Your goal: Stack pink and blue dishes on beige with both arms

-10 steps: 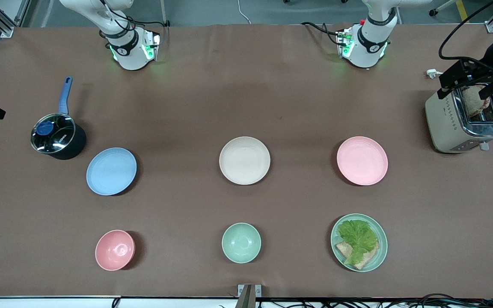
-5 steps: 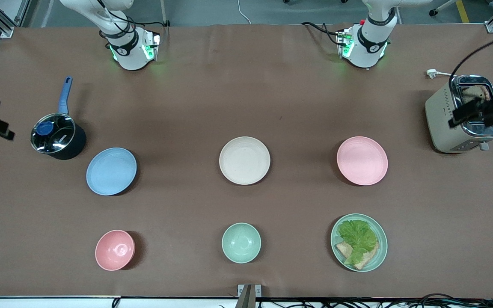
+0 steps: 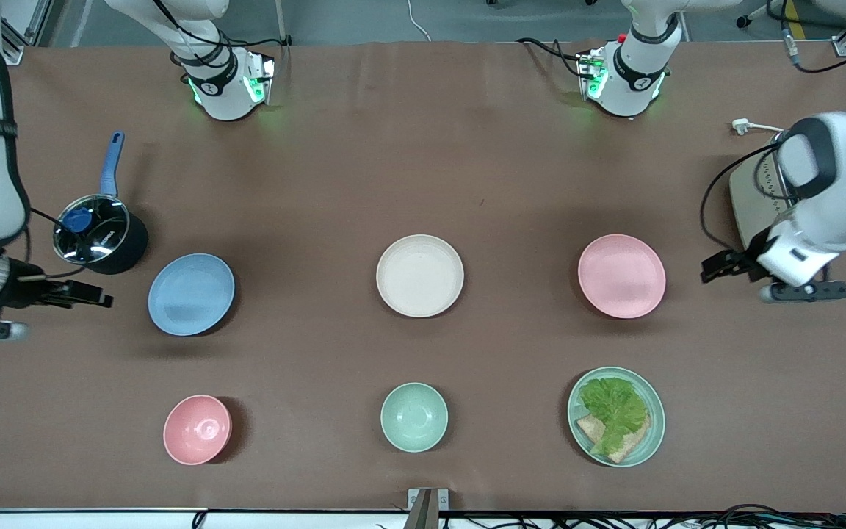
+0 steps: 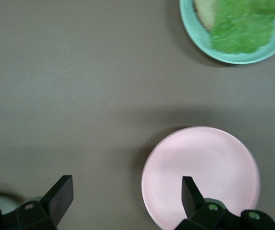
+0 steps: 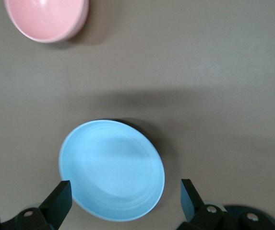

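The left end effector (image 3: 717,266), at the right edge of the front frame, hangs over bare counter (image 3: 423,162) between the toaster (image 3: 750,206) and the pink dish (image 3: 621,276). Its fingers are spread wide with nothing in them; its wrist view shows the pink dish (image 4: 200,177) low in the frame between the fingertips. The right end effector (image 3: 96,300), at the left edge of the front frame, hangs over the counter beside the blue dish (image 3: 191,294), likewise wide open and empty. In its own wrist view the blue dish (image 5: 112,170) sits at lower centre.

The beige plate (image 3: 420,275) lies bare at the frame's centre, with the pink and blue dishes well apart on either side of it in one row. Judging by this, the step is the approach: nothing is grasped yet. Next, each end effector should drop to its dish's rim and close on it.
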